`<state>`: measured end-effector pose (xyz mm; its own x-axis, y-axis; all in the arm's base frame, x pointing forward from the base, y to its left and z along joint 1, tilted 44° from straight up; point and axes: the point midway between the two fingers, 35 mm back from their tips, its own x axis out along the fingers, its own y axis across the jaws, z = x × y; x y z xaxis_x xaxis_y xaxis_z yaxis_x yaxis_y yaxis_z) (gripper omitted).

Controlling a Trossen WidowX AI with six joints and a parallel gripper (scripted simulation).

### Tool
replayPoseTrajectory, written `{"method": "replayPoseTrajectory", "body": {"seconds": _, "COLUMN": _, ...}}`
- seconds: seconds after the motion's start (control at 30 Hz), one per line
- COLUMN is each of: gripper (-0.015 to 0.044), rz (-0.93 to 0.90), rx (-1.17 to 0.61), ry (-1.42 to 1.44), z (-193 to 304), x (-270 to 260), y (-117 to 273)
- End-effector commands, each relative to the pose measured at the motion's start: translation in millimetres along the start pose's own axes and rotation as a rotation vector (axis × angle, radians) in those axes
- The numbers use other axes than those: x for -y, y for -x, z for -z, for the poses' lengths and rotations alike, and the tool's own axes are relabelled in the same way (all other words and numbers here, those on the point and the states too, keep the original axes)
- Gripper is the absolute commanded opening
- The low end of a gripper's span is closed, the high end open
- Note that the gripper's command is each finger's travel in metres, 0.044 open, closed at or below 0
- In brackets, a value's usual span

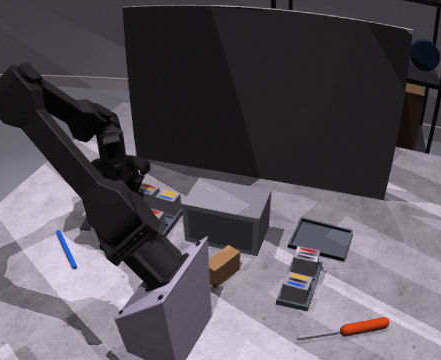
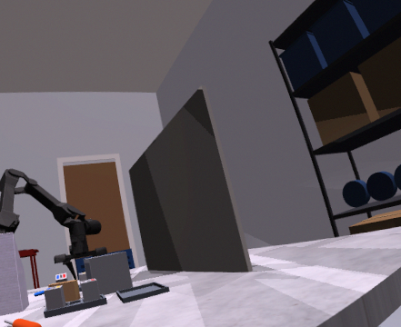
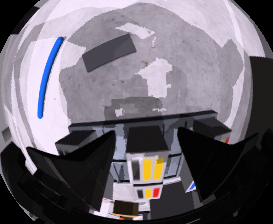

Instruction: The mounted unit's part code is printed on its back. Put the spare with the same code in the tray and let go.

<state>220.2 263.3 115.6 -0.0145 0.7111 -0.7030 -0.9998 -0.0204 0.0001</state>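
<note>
My gripper (image 1: 136,181) (image 2: 80,276) (image 3: 147,133) is open, its fingers apart with nothing gripped, low over the far-left rack (image 1: 176,220) (image 3: 102,121). In the wrist view the striped spare (image 3: 147,167) shows in the gap between my fingertips; its label carries one dark bar and two yellow ones, and I cannot tell whether it is the matching part. Other spares stand to either side of it, at about nine and three o'clock. Taking the grey box (image 1: 225,215) (image 2: 111,272) as the centre of the clock in the top view, my gripper is toward ten o'clock and the tray (image 1: 321,240) (image 2: 143,292) lies between three and four, with no spare in it. Between four and five stands the near rack (image 1: 292,303) (image 2: 75,310), holding a red-marked spare (image 1: 305,264) and a yellow-and-blue-marked spare (image 1: 296,289). The orange screwdriver (image 1: 365,326) (image 2: 26,323) is near four, the brown block (image 1: 225,265) (image 2: 70,291) at six, and the blue rod (image 1: 66,249) (image 2: 39,293) (image 3: 46,80) between eight and nine on the worktop (image 1: 250,320) (image 2: 282,282). The tall dark panel (image 1: 260,100) (image 2: 177,195) rises toward one o'clock. I cannot read the code on the mounted unit's back.
</note>
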Motion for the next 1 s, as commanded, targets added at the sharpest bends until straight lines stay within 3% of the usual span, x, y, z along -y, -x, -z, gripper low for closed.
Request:
{"method": "replayPoseTrajectory", "body": {"seconds": 0.0, "gripper": 0.0300, "rz": -0.003, "rx": -0.004, "ry": -0.007, "z": 1.7, "x": -1.9, "y": -8.8}}
{"method": "replayPoseTrajectory", "body": {"seconds": 0.3, "gripper": 0.0300, "rz": -0.003, "rx": -0.004, "ry": -0.007, "z": 1.8, "x": -2.3, "y": -11.1}}
{"method": "replayPoseTrajectory", "body": {"seconds": 0.5, "gripper": 0.0142, "rz": -0.005, "rx": -0.001, "ry": -0.003, "z": 1.4, "x": -2.3, "y": -9.8}}
{"method": "replayPoseTrajectory", "body": {"seconds": 0.73, "gripper": 0.0096, "rz": -0.005, "rx": -0.001, "ry": -0.003, "z": 1.4, "x": -2.3, "y": -9.8}}
{"method": "replayPoseTrajectory", "body": {"seconds": 0.87, "gripper": 0.0000, "rz": -0.005, "rx": -0.001, "ry": -0.003, "z": 1.4, "x": -2.3, "y": -9.8}}
{"method": "replayPoseTrajectory", "body": {"seconds": 0.97, "gripper": 0.0000, "rz": -0.005, "rx": -0.001, "ry": -0.003, "z": 1.4, "x": -2.3, "y": -9.8}}
